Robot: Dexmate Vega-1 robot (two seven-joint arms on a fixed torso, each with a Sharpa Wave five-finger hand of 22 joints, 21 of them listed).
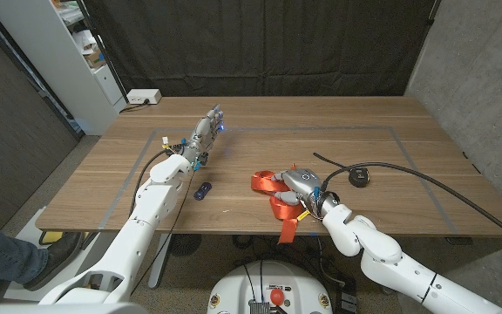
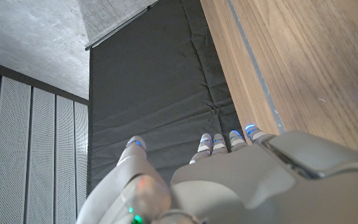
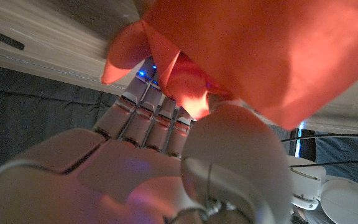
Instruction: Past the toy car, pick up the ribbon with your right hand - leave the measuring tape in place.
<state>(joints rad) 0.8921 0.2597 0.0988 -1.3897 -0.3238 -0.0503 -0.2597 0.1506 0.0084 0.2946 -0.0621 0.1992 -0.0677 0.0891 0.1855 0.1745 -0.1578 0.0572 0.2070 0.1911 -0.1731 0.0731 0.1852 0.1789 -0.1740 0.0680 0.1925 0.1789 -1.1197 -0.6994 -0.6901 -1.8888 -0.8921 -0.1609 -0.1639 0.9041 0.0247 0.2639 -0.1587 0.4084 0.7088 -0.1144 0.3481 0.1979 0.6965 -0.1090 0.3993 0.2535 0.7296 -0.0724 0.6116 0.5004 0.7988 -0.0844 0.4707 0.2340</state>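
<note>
Near the table's front edge, right hand (image 1: 304, 187) clutching orange ribbon (image 1: 268, 185); left hand (image 1: 207, 127) spread, idle.

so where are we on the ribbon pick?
Done: the right hand has reached the orange ribbon and its fingers are in the folds, seen close in the right wrist view. In hand: the grasp; the ribbon mostly lies on the table. Left: lifting it. The measuring tape and toy car sit untouched.

Both arms have smooth white shells; each grey robot hand (image 1: 206, 131) (image 1: 301, 185) has small blue fingertip lights and black cables.
</note>
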